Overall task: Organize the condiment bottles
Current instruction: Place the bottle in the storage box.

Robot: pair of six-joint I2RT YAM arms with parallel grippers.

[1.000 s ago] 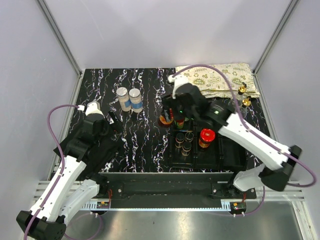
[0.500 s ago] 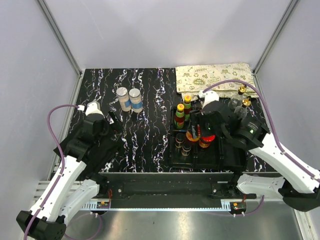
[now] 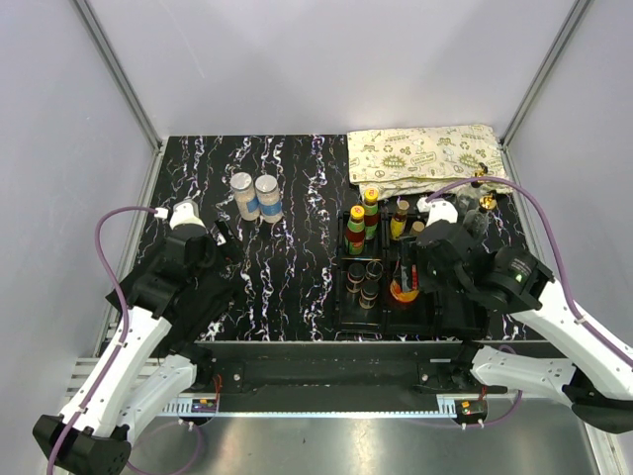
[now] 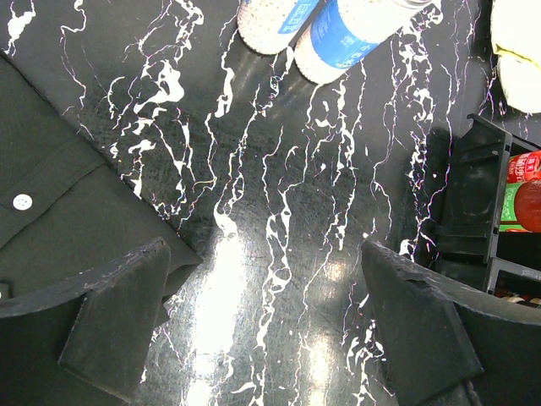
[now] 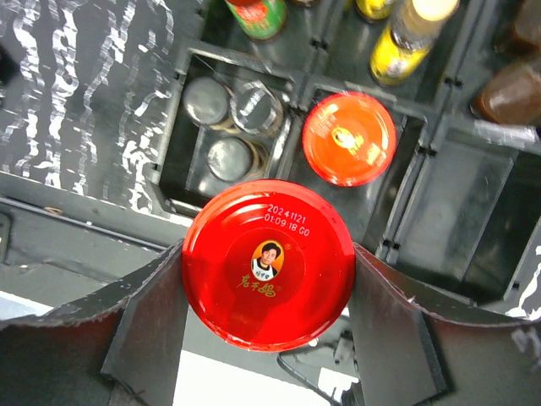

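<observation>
My right gripper (image 5: 269,283) is shut on a red-lidded jar (image 5: 269,264) and holds it over the near edge of the black tray (image 5: 439,211). A second red-lidded jar (image 5: 349,138) stands in a tray compartment just beyond. Three dark-lidded jars (image 5: 230,156) fill the compartment to its left. In the top view the right gripper (image 3: 407,282) covers most of the held jar (image 3: 400,290). Slim green- and yellow-capped sauces (image 3: 356,224) stand in the tray's far row. Two grey-lidded shakers (image 3: 254,196) stand on the table, also in the left wrist view (image 4: 355,34). My left gripper (image 4: 270,326) is open and empty above bare table.
Two gold-spouted glass bottles (image 3: 483,190) stand at the far right beside a patterned bag (image 3: 425,153). A black cloth (image 4: 51,186) lies under the left arm (image 3: 188,267). The tray's corner (image 4: 473,194) is to the right of the left gripper.
My right arm has carried the red-lidded jar from the tray's far left corner rightward and nearer, over the tray's front. The left arm has not moved.
</observation>
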